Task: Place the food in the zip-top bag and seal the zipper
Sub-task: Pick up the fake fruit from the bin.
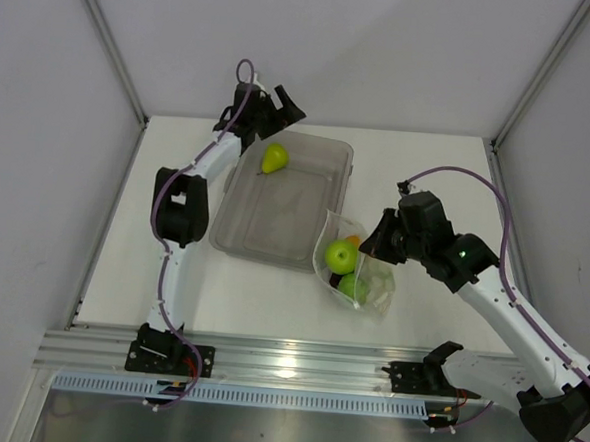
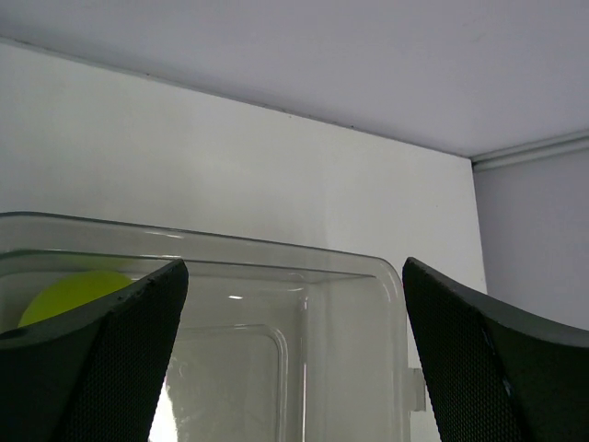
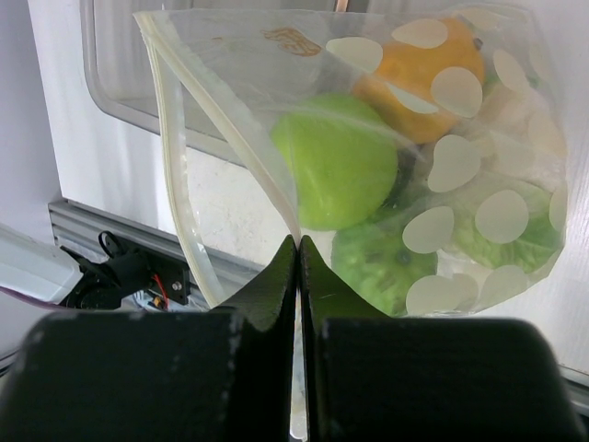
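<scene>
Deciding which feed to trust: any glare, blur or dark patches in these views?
Top external: sharp, evenly lit, glare streak on the metal rail. Left wrist: left fingers dark against the bright background, tray wall hazy with reflections. Right wrist: zip-top bag crisp, right fingers near-black, little detail.

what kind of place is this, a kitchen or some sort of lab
Most likely a robotics lab test cell, not a kitchen: a white table walled by plain grey panels, a left arm and right arm bolted to an aluminium rail, and toy fruit in a zip-top bag.

light: bright, even | shadows: soft, faint | glare: metal rail (image 1: 296,364) | blur: wrist views' foreground soft
</scene>
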